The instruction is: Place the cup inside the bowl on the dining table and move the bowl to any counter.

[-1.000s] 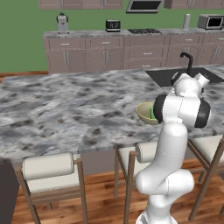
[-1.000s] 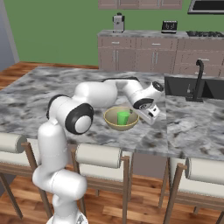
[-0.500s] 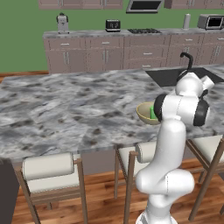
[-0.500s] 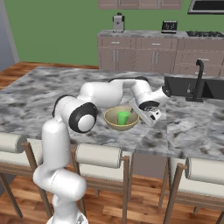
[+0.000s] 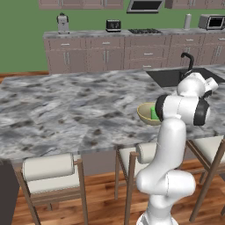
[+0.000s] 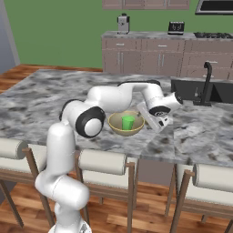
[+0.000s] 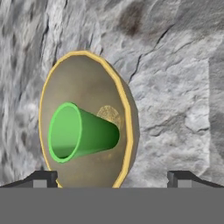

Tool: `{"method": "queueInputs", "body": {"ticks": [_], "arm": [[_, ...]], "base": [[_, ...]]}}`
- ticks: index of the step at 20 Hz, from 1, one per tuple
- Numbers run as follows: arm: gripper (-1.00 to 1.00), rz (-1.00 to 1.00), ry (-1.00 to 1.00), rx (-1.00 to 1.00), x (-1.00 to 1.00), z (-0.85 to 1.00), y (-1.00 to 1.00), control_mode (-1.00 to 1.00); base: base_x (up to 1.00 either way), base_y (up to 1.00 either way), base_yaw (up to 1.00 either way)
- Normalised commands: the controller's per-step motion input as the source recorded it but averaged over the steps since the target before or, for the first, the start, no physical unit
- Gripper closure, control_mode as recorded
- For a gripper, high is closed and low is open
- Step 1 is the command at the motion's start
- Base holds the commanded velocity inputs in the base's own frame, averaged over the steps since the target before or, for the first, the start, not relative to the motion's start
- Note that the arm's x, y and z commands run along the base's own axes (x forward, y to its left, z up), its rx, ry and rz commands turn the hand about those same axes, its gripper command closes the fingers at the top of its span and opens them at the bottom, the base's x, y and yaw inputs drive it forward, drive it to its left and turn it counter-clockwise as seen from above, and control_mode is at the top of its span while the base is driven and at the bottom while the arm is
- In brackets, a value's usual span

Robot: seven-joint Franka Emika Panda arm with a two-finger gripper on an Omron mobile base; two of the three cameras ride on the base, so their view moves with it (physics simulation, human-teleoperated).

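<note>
The green cup [image 6: 128,122] [image 7: 78,131] stands inside the tan-yellow bowl [image 6: 119,129] [image 7: 89,87], near the front edge of the marble dining table [image 6: 45,95]. My gripper [image 6: 154,123] [image 7: 111,178] hangs low just right of the bowl, open, with nothing between its fingers. In the hand view the two fingertips [image 7: 41,177] stand wide apart at the bottom, with the bowl's near rim between them. From the left base view my forearm covers part of the bowl [image 5: 144,113] and cup [image 5: 154,113].
A black sink [image 6: 200,88] with a faucet [image 6: 208,82] sits in the table right of my hand. Cushioned stools [image 6: 102,161] [image 5: 48,169] line the near edge. The counter [image 5: 88,33] with taupe cabinets, a toaster [image 5: 113,25] and a stove runs along the back wall.
My elbow has swung to the right and the hand has shifted slightly beside the bowl's right rim. The cup stays in the bowl and the jaws stay open.
</note>
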Motion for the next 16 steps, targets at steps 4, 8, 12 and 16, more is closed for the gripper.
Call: {"method": "queueInputs", "body": {"ticks": [4, 8, 12, 16], "arm": [[-1.00, 0.00, 0.00, 0.00, 0.00, -0.07, 0.00, -1.00], [-1.00, 0.00, 0.00, 0.00, 0.02, -0.17, 0.03, -1.00], [-1.00, 0.00, 0.00, 0.00, 0.02, -0.25, 0.04, -1.00], [-1.00, 0.00, 0.00, 0.00, 0.02, -0.15, 0.06, -1.00]], "base": [[0.00, 0.00, 0.00], [0.00, 0.00, 0.00], [0.00, 0.00, 0.00], [0.00, 0.00, 0.00]]}}
